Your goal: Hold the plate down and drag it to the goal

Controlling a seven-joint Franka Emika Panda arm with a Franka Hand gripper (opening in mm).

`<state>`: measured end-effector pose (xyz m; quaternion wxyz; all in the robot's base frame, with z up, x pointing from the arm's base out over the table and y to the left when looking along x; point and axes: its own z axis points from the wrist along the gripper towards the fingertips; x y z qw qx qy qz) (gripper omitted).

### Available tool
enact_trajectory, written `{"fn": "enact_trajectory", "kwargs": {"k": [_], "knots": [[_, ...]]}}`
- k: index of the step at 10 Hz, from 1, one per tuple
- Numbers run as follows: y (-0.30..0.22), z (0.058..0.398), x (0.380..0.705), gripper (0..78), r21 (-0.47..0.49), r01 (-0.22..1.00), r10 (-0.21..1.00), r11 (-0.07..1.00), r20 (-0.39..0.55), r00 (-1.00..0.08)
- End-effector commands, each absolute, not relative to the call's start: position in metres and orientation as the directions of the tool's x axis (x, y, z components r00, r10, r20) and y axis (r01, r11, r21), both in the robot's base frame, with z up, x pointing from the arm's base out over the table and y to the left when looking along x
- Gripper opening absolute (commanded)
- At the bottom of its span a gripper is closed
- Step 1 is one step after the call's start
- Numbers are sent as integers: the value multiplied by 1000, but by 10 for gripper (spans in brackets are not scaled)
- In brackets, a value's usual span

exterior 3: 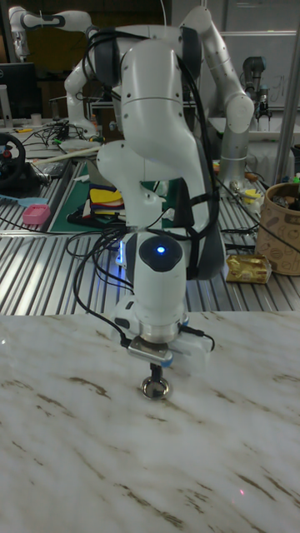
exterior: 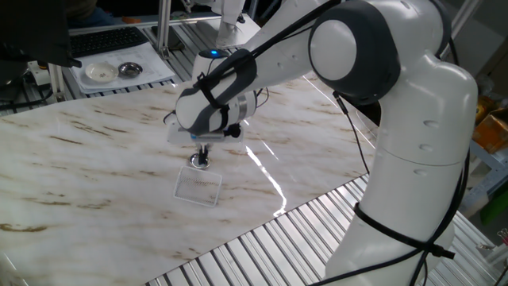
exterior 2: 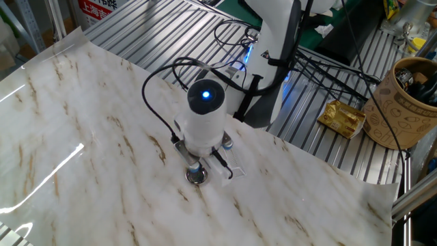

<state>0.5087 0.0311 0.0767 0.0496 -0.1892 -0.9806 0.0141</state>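
The plate [exterior: 198,161] is a small shiny metal disc lying flat on the marble top, also visible in the other fixed view [exterior 2: 197,176] and the tall fixed view [exterior 3: 155,388]. My gripper [exterior: 202,152] hangs straight over it, fingers shut together into one narrow stem. Its tips sit at or just above the plate's centre [exterior 3: 156,376]; I cannot tell whether they touch. The goal [exterior: 198,187] is a faint clear square just in front of the plate, and the plate lies outside its far edge.
A tray [exterior: 155,74] with a white dish and a metal bowl stands at the back left. In the other fixed view, a brown patterned cup [exterior 2: 407,102] and a gold packet [exterior 2: 343,117] rest on the ribbed metal surface beyond the marble. Cables trail behind the arm's base.
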Motion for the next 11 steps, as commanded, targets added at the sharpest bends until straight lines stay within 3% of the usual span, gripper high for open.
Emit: {"fn": "enact_trajectory", "kwargs": {"k": [1, 11], "knots": [[28, 94, 542, 0, -44, 370, 372, 928, 89, -924], [15, 75, 570, 0, -30, 353, 354, 935, 49, -934]]}}
